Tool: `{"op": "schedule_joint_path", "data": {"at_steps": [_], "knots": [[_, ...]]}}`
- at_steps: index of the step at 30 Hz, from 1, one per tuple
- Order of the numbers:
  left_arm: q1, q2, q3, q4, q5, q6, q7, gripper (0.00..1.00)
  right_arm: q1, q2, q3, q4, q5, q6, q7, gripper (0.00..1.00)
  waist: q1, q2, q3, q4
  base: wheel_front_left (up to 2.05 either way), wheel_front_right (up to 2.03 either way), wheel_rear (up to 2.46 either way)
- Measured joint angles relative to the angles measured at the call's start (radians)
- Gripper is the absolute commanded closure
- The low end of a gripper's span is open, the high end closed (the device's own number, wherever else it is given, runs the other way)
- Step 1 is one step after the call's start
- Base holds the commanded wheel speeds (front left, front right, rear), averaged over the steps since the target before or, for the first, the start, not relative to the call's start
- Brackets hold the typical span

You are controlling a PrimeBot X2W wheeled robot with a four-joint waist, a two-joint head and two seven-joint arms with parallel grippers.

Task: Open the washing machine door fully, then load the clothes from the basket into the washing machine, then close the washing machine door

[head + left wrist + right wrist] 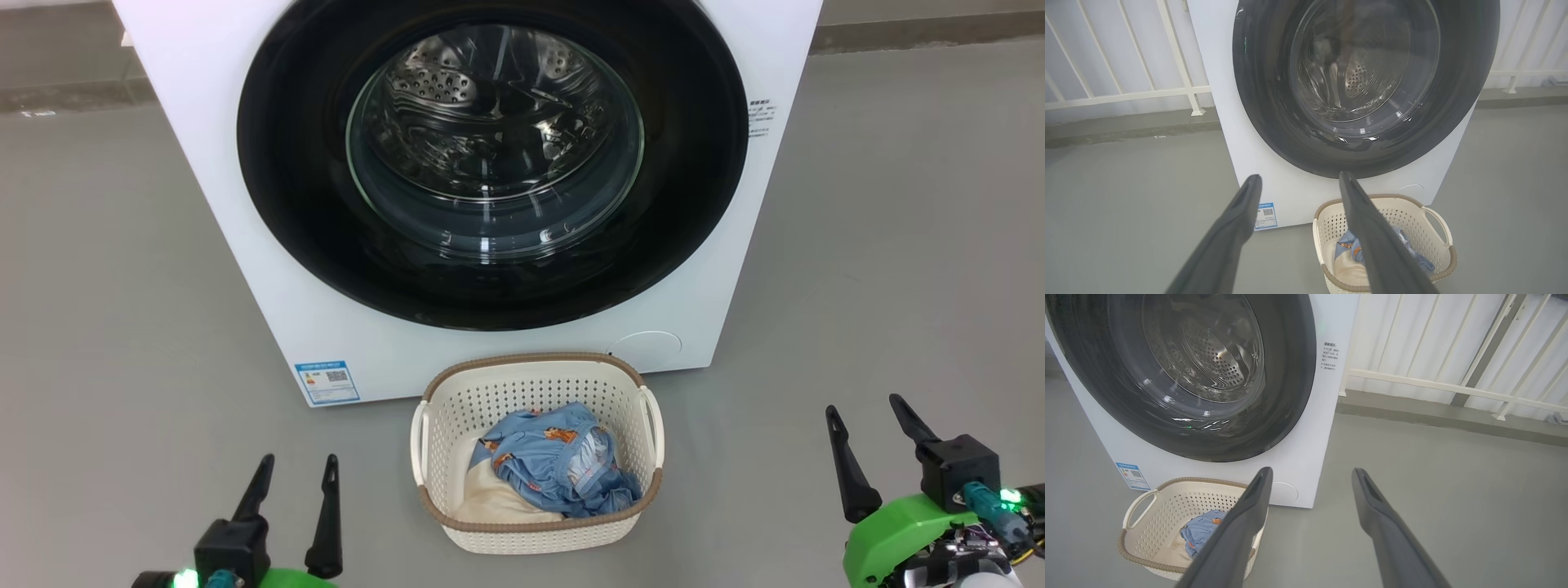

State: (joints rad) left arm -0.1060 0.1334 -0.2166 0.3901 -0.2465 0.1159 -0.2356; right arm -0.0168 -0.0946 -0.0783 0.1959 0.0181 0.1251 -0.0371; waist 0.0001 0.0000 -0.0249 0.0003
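Currently our left gripper (pixel 298 465) at seven o'clock and right gripper (pixel 864 404) at four both gape wide, empty; the washing machine door (pixel 494 139) sits shut at twelve, the basket (pixel 531 359) of clothes (pixel 555 465) at six; a swinging door could clip that basket, we judge.

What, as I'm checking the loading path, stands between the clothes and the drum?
The washing machine door, shut across the opening, stands between the clothes in the basket and the drum. Nothing else visible blocks that path.
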Motion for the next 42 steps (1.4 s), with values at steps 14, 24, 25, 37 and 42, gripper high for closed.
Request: {"op": "schedule_joint_path", "data": {"at_steps": [14,24,25,37,42], "knots": [[-0.018,-0.004,0.007,0.028,0.045,0.008,-0.013,0.0,0.0,-0.001,-0.007,-0.004,-0.062,0.0,-0.009,0.0,0.0,0.0,-0.003,0.002,0.0,0.0,0.0],[-0.019,-0.009,0.014,0.049,0.044,0.008,-0.013,0.0,0.0,0.0,-0.009,-0.005,-0.059,0.0,-0.009,0.0,0.0,0.0,-0.004,0.004,0.01,0.02,-0.03],[-0.019,-0.009,0.014,0.05,0.044,0.008,-0.013,0.0,0.0,0.0,-0.009,-0.006,-0.059,0.0,-0.009,0.0,-0.0001,0.0,-0.004,0.004,0.19,0.19,-0.37],[-0.022,-0.005,0.014,0.067,0.043,0.008,-0.016,0.0,0.0,0.003,-0.009,-0.006,-0.058,0.001,-0.009,0.0,0.0,0.0,0.001,0.0,0.7,0.7,-1.4],[-0.034,-0.005,0.014,0.067,0.043,0.008,-0.016,0.0,0.0,0.003,-0.01,-0.003,-0.053,0.001,-0.01,0.0,0.0,0.0,0.002,-0.002,1.23,1.23,-2.45]]}}
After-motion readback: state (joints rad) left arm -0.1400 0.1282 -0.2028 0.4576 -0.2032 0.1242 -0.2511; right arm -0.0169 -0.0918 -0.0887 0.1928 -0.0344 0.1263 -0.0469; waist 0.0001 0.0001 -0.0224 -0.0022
